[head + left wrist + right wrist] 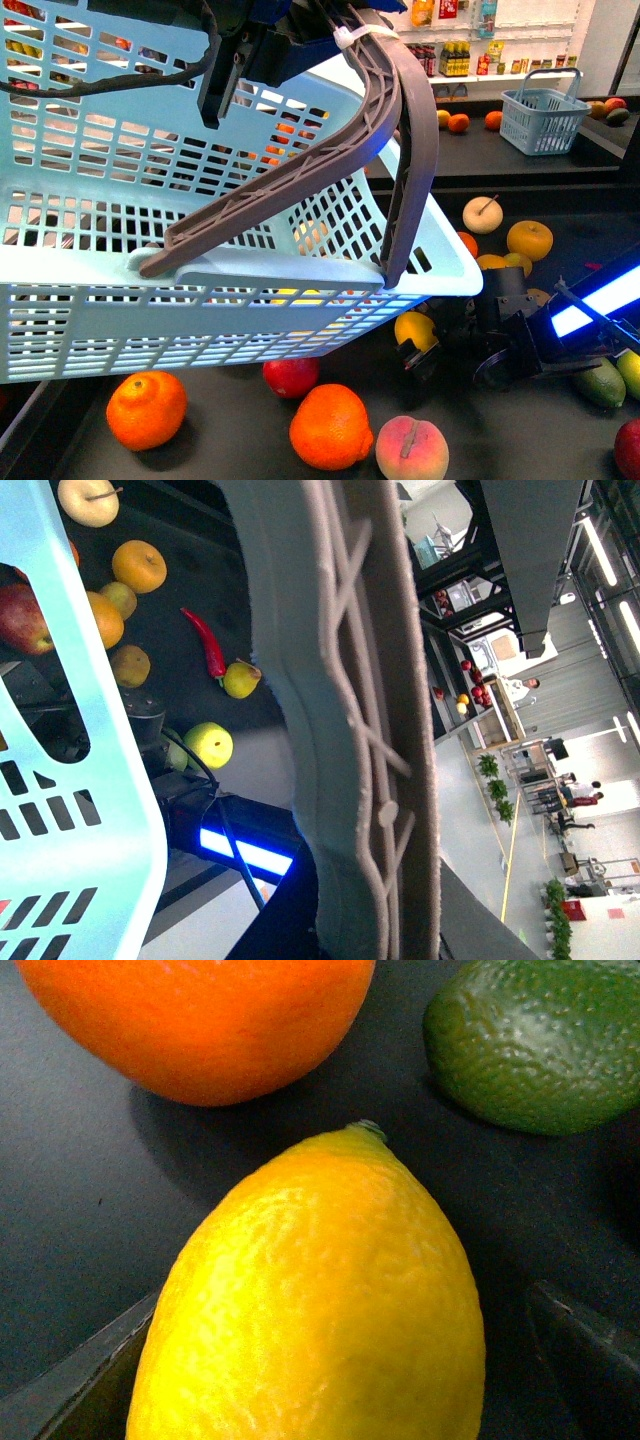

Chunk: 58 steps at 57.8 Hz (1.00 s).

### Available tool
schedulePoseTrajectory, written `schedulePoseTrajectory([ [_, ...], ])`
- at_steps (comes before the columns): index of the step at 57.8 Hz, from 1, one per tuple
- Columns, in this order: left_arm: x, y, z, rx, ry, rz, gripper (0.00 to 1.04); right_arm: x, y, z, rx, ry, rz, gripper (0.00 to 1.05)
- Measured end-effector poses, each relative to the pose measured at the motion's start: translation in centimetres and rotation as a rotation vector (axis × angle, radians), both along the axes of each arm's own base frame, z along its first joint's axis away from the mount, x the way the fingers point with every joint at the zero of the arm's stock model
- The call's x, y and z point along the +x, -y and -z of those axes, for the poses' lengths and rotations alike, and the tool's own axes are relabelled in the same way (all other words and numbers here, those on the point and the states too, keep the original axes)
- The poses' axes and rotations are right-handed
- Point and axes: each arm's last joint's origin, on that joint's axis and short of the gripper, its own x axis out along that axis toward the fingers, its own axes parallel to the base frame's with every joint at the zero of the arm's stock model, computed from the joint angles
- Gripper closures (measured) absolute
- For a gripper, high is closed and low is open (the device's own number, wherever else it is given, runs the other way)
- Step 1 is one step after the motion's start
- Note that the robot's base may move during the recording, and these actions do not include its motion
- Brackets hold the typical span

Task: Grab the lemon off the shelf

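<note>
Right claw (432, 345) spread wide, one finger (585, 1345) each side of the lemon (320, 1300), which lies on the shelf (70, 1210) at the claw's twelve o'clock, pointed tip leading away. Left arm (235, 60) is busy carrying the basket (100, 300); I can't tell its grip.

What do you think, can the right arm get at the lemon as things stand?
Probably yes: the right gripper has a finger on either side of the lemon, with nothing between them. The orange and avocado lie apart beyond it.

Lemon (414, 330) mostly clear of basket (100, 300) in overhead view; blunt end off-frame in wrist view
</note>
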Motion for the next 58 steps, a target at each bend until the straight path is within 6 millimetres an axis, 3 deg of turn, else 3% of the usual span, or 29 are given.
schedulePoseTrajectory([
  [11, 0.0, 0.0, 0.0, 0.000, 0.000, 0.000, 0.96, 0.0, -0.3, 0.0, 0.009, -0.007, 0.009, 0.33],
  [28, 0.0, 0.0, 0.0, 0.000, 0.000, 0.000, 0.96, -1.4, 1.4, -0.8, 0.022, 0.020, 0.087, 0.33],
  [49, 0.0, 0.0, 0.0, 0.000, 0.000, 0.000, 0.96, -6.7, 10.9, -12.7, 0.091, 0.235, 0.300, 0.33],
  [53, 0.0, 0.0, 0.0, 0.000, 0.000, 0.000, 0.96, -9.0, 12.3, -16.9, 0.150, 0.290, 0.341, 0.33],
  [58, 0.0, 0.0, 0.0, 0.000, 0.000, 0.000, 0.96, -11.1, 11.9, -21.7, 0.235, 0.349, 0.319, 0.33],
])
